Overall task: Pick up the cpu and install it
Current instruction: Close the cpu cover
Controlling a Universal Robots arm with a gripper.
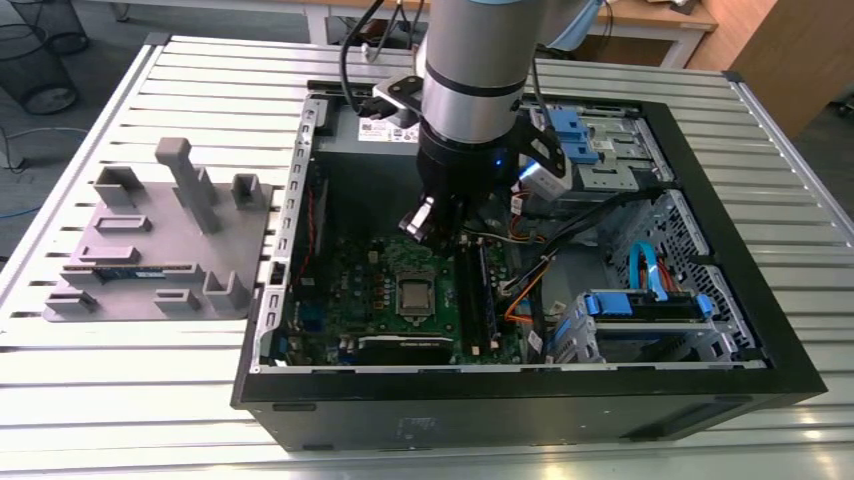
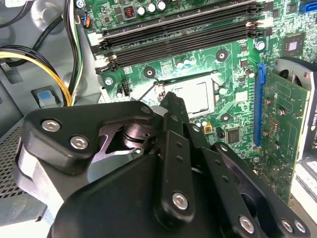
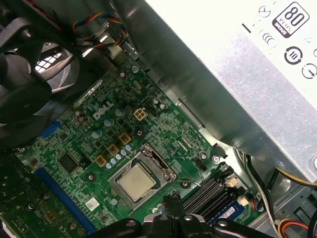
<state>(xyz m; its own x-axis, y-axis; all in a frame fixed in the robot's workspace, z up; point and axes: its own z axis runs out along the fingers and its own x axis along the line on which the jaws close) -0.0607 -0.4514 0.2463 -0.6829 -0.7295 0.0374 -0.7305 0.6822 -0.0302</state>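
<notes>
The claw (image 3: 171,210) hangs low inside the open computer case (image 1: 534,395), directly above the green motherboard (image 1: 387,290). In both wrist views its black linkage sits in the foreground; the fingertips appear close together with nothing between them, though whether they are fully closed I cannot tell.

The chip (image 3: 134,180) lies flat in the metal socket frame (image 3: 163,166) on the motherboard, silver top facing up, just beside the claw tips and apart from them. In the exterior view the chip (image 1: 416,296) sits near the middle of the board, below the arm (image 1: 474,90). In the second wrist view the socket (image 2: 195,96) is partly hidden behind the claw linkage.

Next to the socket run the long black memory slots (image 2: 183,37). A blue slot (image 2: 259,106) stands on the other side, with a green add-in card (image 2: 280,134) beside it. A bundle of yellow and black cables (image 2: 52,64) curves past the board edge.

Further off, a grey power supply box (image 3: 237,74) fills the case wall, and a black fan (image 3: 29,84) is mounted at the far corner.

Outside the case, on the slatted metal table (image 1: 134,400) at the exterior view's left, stands a grey parts holder (image 1: 160,240) with a green memory stick (image 1: 134,270) lying in it.
</notes>
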